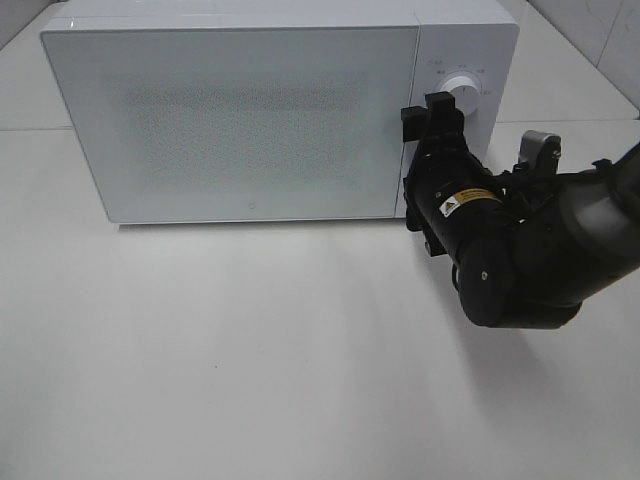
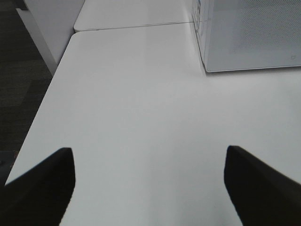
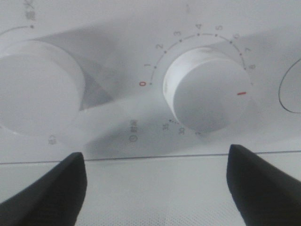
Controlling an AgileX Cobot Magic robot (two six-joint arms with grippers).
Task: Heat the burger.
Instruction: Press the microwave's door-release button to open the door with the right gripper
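Start at your left. The left gripper (image 2: 149,157) hangs over the white table (image 2: 131,94) with its two black fingers (image 2: 42,188) spread wide and only bare tabletop between them. The high camera does not show it. In its wrist view a front corner of the microwave (image 2: 249,37) lies ahead, well apart from the fingers, and a dark floor (image 2: 19,70) runs along the table's outer edge.

From the high camera, the microwave stands at the back of the table, from about 10 o'clock to 1 o'clock. Its door (image 1: 230,120) is shut, and the frosted front shows nothing behind it. The burger appears in none of the three views, so you cannot tell where it is.

At 1 o'clock is the control panel (image 1: 495,60), with the upper knob (image 1: 462,88) round and white. Your right arm (image 1: 540,250) comes in from 3 o'clock. It points the right gripper (image 1: 428,112) at the panel, just beside the door's right edge and at 7 o'clock from that knob.

In the right wrist view the gripper's dark fingertips (image 3: 47,193) stand far apart and clamp nothing. Ahead of them are the upper knob and, beside it, a numbered dial (image 3: 207,89). The dial has a red zero on its scale and a red mark on its face, on the side where the 8 stands. Neither fingertip touches a knob.
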